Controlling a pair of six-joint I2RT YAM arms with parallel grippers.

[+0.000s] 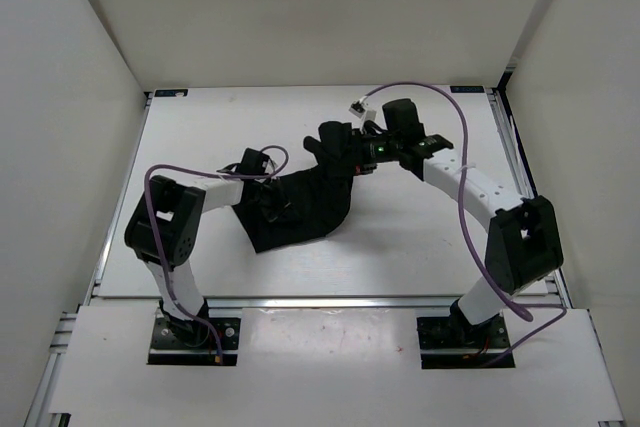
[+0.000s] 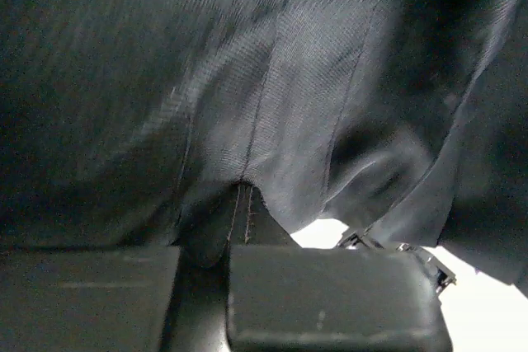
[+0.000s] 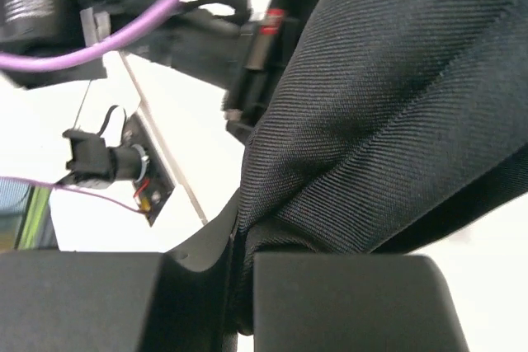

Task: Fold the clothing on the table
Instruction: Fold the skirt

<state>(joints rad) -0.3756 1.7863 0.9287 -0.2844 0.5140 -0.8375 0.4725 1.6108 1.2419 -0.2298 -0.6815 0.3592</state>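
- Black clothing [image 1: 300, 212] bunched at the middle of the table [image 1: 430, 237], strung between the two arms.
- Long axis on a diagonal: low end at near-left, down at the tabletop; high end at far-right, up at the right gripper [image 1: 333, 145].
- Jaws of the left gripper [image 2: 206, 253] pinched closed on a seamed fold of the fabric.
- Jaws of the right gripper likewise clamped tight on a ridge of cloth, with the weave rising away from its fingers.
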